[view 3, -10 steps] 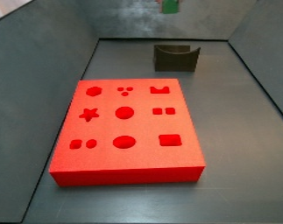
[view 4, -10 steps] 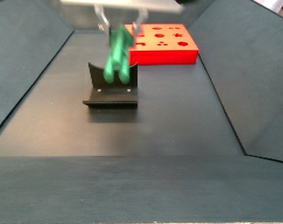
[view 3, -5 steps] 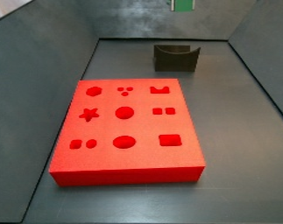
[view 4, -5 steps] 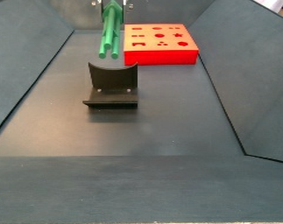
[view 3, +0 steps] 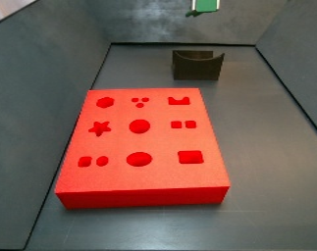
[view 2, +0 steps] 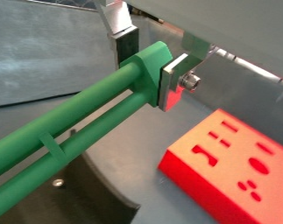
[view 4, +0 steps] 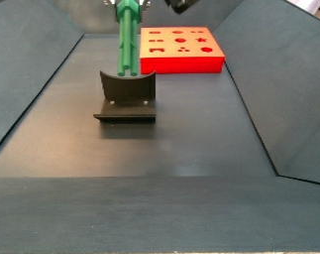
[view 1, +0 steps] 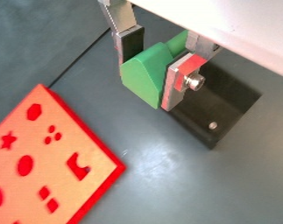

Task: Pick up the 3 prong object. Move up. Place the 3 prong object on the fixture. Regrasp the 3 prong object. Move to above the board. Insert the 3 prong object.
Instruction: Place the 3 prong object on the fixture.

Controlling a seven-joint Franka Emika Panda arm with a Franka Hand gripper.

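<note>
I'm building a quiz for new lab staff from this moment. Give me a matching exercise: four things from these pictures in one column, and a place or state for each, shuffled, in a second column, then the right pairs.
Things
1. the 3 prong object
2. the fixture
3. the board
4. the gripper

Places or states
A. lies flat on the floor, cut-outs facing up
B. shut on the green piece, raised near the fixture
C. stands on the floor, dark, with nothing resting in its notch
D. held between the fingers, off the floor

Pairs: 1-D, 2-C, 3-A, 4-B
</note>
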